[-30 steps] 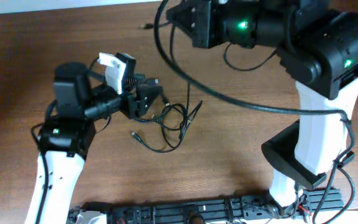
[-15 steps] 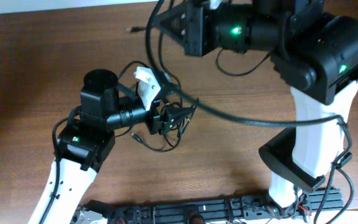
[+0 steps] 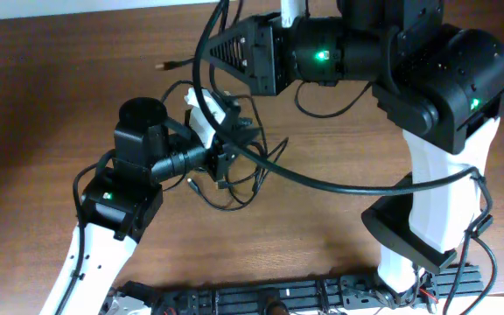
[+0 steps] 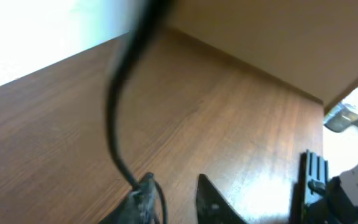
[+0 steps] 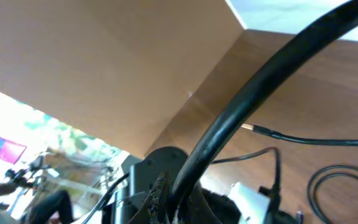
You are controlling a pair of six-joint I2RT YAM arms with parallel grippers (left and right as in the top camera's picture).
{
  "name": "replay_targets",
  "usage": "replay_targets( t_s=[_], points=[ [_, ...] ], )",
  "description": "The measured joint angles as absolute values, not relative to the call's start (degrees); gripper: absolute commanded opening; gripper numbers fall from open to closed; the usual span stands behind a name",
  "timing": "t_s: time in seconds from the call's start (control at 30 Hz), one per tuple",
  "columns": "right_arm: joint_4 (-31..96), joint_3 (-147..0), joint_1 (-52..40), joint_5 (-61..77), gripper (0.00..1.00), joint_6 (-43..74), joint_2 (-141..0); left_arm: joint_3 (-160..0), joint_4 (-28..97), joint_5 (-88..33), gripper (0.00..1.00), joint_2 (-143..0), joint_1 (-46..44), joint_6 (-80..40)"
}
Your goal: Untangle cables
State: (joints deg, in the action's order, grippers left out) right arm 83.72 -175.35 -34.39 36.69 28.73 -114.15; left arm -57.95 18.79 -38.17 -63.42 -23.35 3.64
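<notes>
Robotics lab workbench, left robot arm and right robot arm rising beside a black rail running along the near edge of a brown wooden table, pale wall showing past its far edge.

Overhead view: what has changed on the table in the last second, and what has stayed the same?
The left gripper swung right, into the cables; whether it grips one cannot be told. The right gripper shifted left, and a plug end and a cable loop near it slid left too. The other cables stayed roughly in place on the table.
</notes>
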Motion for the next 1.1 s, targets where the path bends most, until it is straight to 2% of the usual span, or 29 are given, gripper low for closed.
replay_targets(
  t_s=[0.1, 0.3, 0.4, 0.5, 0.53, 0.57, 0.77, 0.8, 0.83, 0.87, 0.93, 1.1],
  points=[
    [83.72, -175.35, -34.39, 38.5, 0.04, 28.73, -114.15, -57.95, 18.81, -35.62, 0.47, -63.42, -23.35, 3.4],
    [83.77, -175.37, -34.39, 40.25, 0.04, 28.8, -114.15, -57.95, 18.79, -32.88, 0.41, -63.42, -23.35, 3.22],
    [83.77, -175.37, -34.83, 40.45, 0.04, 29.02, -114.15, -57.95, 17.93, -32.47, 0.44, -63.42, -23.35, 3.11],
    [83.77, -175.37, -36.1, 40.64, 0.04, 29.26, -114.15, -57.95, 15.11, -32.25, 0.17, -63.42, -23.35, 2.13],
    [83.77, -175.37, -36.34, 40.66, 0.04, 29.36, -114.15, -57.95, 14.46, -32.25, 0.03, -63.44, -23.35, 1.56],
    [83.79, -175.37, -36.49, 40.66, 0.04, 29.36, -114.15, -57.95, 14.04, -32.21, 0.0, -63.44, -23.35, 0.89],
    [84.01, -175.37, -36.47, 40.6, 0.04, 29.41, -114.15, -57.95, 14.79, -32.1, 0.0, -63.44, -23.35, -0.12],
    [84.05, -175.35, -36.47, 40.6, 0.23, 29.34, -114.15, -57.95, 15.18, -32.1, 0.0, -63.44, -23.35, -0.21],
    [84.14, -175.35, -36.42, 40.56, 0.47, 29.39, -114.15, -57.95, 15.55, -32.1, 0.0, -63.44, -23.35, -0.32],
    [84.44, -175.35, -36.27, 40.53, 0.86, 29.47, -114.15, -57.95, 15.97, -32.1, 0.0, -63.44, -23.35, -0.58],
    [85.14, -175.41, -35.57, 40.03, 0.95, 29.58, -114.06, -57.95, 17.06, -32.05, 0.0, -63.44, -23.35, -1.52],
    [93.01, -175.57, -28.73, 34.52, 0.99, 27.79, -113.82, -57.95, 19.79, -32.05, 0.0, -62.81, -22.94, -5.15]
  ],
)
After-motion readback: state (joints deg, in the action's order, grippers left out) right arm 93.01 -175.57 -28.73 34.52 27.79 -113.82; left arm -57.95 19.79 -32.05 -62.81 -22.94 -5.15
